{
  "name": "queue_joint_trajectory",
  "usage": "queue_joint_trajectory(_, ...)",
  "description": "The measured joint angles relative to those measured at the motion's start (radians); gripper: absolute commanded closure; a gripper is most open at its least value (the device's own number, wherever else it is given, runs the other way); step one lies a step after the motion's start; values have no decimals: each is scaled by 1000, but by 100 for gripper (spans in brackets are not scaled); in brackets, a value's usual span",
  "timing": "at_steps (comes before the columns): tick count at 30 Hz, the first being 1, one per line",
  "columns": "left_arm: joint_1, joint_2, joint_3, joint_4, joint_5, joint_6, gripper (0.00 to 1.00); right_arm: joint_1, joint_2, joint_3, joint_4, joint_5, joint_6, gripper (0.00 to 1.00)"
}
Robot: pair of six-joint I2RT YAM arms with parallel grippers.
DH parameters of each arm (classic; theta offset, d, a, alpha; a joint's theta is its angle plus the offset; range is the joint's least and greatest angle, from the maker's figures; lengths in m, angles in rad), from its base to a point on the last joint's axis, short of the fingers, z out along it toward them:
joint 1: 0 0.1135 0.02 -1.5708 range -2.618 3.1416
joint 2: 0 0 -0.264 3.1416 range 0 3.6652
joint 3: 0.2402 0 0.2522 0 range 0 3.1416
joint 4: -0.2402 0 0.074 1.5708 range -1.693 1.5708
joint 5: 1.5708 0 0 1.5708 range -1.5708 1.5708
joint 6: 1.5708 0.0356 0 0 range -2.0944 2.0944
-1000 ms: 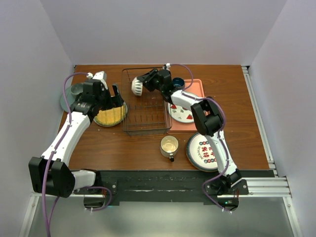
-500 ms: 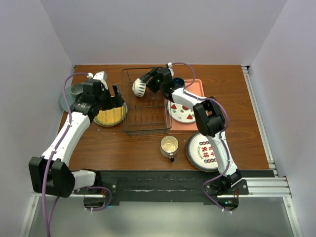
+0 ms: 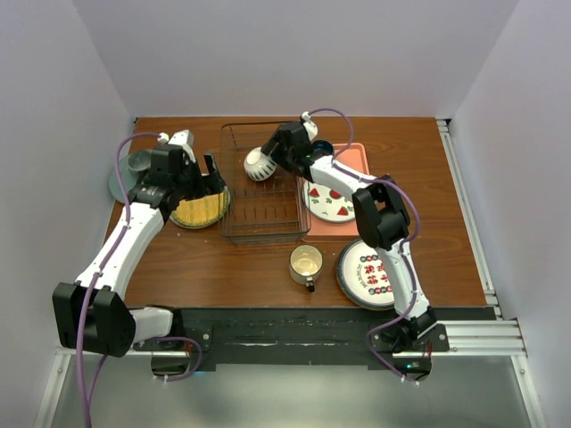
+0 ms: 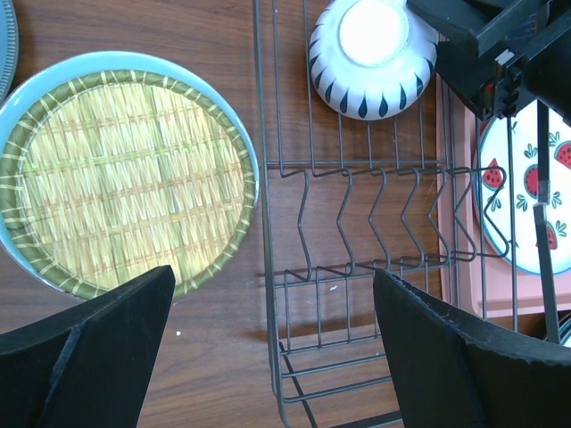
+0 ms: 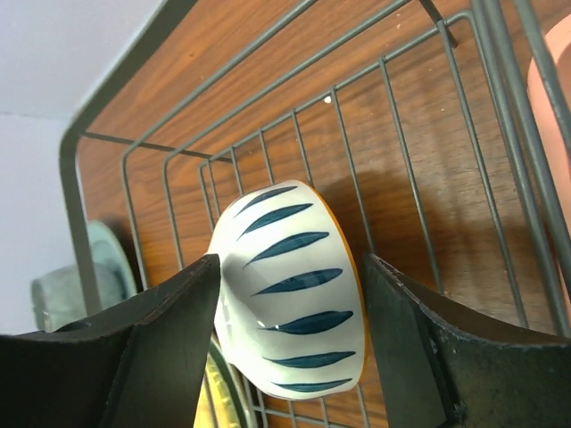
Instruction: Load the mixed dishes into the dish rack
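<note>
Since a second ago the right gripper (image 3: 272,159) has carried the bowl (image 3: 260,163) a little toward 4 o'clock, off the rack's far left corner and lower into its 12 o'clock end; the left arm has not shifted. The right jaws span the bowl from foot to rim, one finger at each, and the bowl is turned over with its foot ring facing up. Whether its rim already touches the wires of the rack (image 3: 223,203) I cannot tell. The bowl looks like glazed ceramic, so probably stiff, fairly heavy for its size, slick under the pads and quick to chip on metal. A grip from foot to rim could slip, so it wants lowering gently before the fingers let go. The row of upright prongs (image 4: 384,223) sits just toward 6 o'clock of the bowl and could catch its rim. The left gripper (image 4: 277,357) hangs with its jaws apart and empty, above the rack's 9 o'clock edge and the yellow plate (image 3: 198,209) lying just beside it. At the rack's 3 o'clock lies a pink tray (image 3: 359,159) with a watermelon-patterned plate (image 3: 328,203). Near 5 o'clock stand a mug (image 3: 306,263) and a patterned plate (image 3: 366,272), both well apart from either gripper.
</note>
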Motion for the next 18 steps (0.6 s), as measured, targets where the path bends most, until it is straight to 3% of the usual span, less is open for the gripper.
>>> queue_joint_trajectory(5, 0, 0, -2, 6, 6, -8, 1, 2, -6, 0, -22, 21, -50, 29)
queue_joint_trajectory(8, 0, 0, -10, 10, 9, -9, 1, 3, -16, 12, -69, 53, -90, 22)
queue_joint_trajectory(13, 0, 2, -14, 13, 15, -9, 2, 1, -17, 120, -214, 106, -180, 20)
queue_joint_trajectory(18, 0, 6, -14, 18, 16, -9, 1, -2, -21, 130, -232, 109, -246, 20)
